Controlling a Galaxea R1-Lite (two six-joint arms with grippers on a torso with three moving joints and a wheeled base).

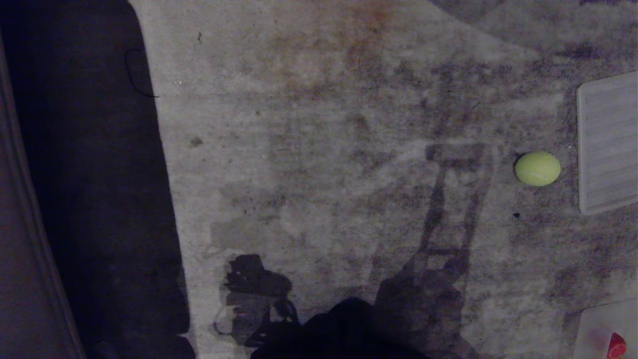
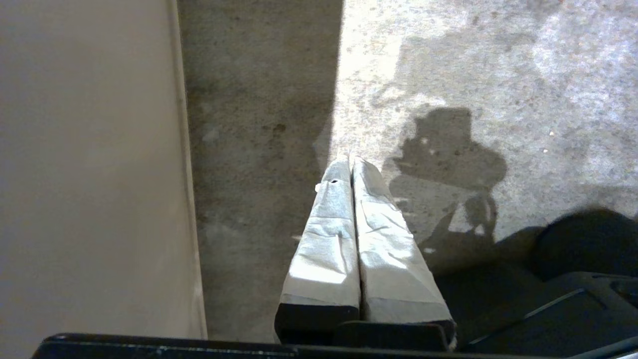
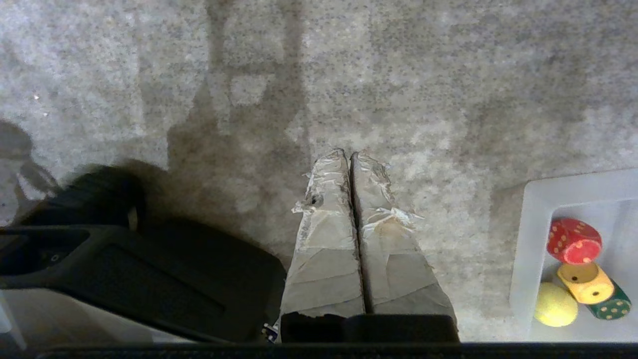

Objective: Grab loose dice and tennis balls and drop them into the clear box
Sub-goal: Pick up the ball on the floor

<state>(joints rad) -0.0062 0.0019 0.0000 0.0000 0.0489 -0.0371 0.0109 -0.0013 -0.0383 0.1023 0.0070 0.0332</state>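
While both arms hung parked above the carpet [image 1: 319,124], neither showed in the head view. The left gripper [image 2: 350,160] had its taped fingers [image 2: 329,234] pressed together on nothing, near a pale wall [image 2: 89,174]. The right gripper [image 3: 350,154] was likewise closed and empty, its fingers [image 3: 326,239] touching along their length. One ball [image 1: 537,168] lay loose on the carpet, just beside a ribbed white lid [image 1: 607,142] at the robot's right. The box [image 3: 531,239] sat on the carpet near the right gripper, apart from it. Inside it lay a red die [image 3: 573,241], a yellow die [image 3: 585,282] touching it, a green die [image 3: 612,305] partly under the yellow one, and a second ball [image 3: 556,304] against the yellow die. The head view caught only a corner of the box and a bit of red.
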